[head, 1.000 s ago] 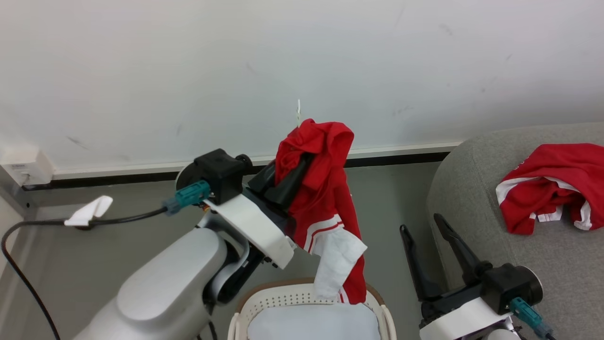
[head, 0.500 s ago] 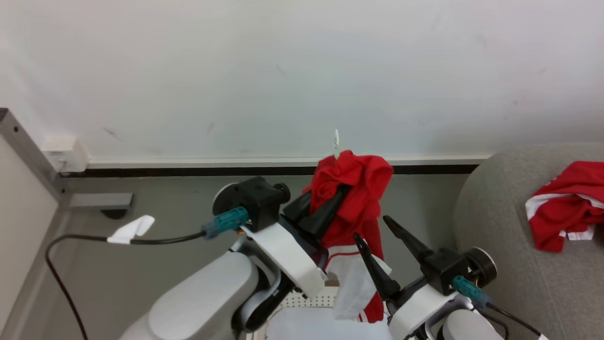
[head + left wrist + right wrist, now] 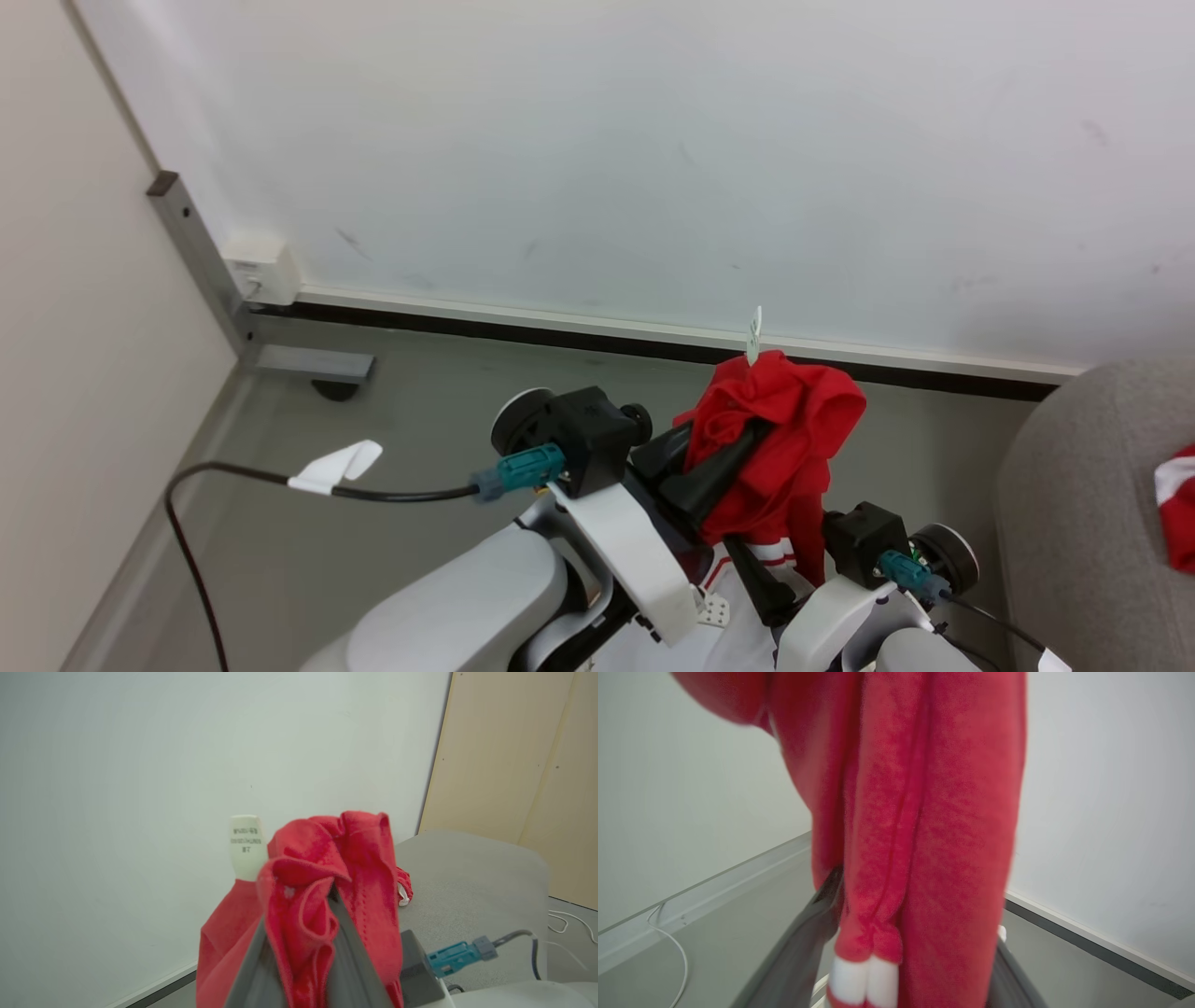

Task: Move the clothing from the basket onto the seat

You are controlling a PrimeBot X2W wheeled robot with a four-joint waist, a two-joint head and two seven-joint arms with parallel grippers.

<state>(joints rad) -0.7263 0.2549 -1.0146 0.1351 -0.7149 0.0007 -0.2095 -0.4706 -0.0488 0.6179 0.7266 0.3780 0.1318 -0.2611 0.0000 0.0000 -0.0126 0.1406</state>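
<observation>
In the head view my left gripper [image 3: 752, 434] is shut on a red garment [image 3: 794, 439], held up over the floor before the wall. The fabric bunches over its fingers, and a white label [image 3: 245, 847] sticks up from it. The garment's white-trimmed lower part [image 3: 859, 977] hangs between my right gripper's [image 3: 920, 914] spread fingers [image 3: 798, 952], so that gripper [image 3: 775, 541] is open around it. A perforated white bit of the basket [image 3: 714, 611] peeks out at the bottom. The grey seat [image 3: 1074, 523] is at the right with another red garment [image 3: 1181, 509] on it.
A white wall with a dark skirting [image 3: 560, 336] stands behind the grey floor. At the left are a beige panel [image 3: 84, 373] and a metal post [image 3: 201, 252]. My left arm's black cable [image 3: 280, 481] loops over the floor.
The whole head picture has shifted, so the camera has turned left. My right gripper has come up to the hanging garment, its fingers now either side of it. The left gripper still holds the garment.
</observation>
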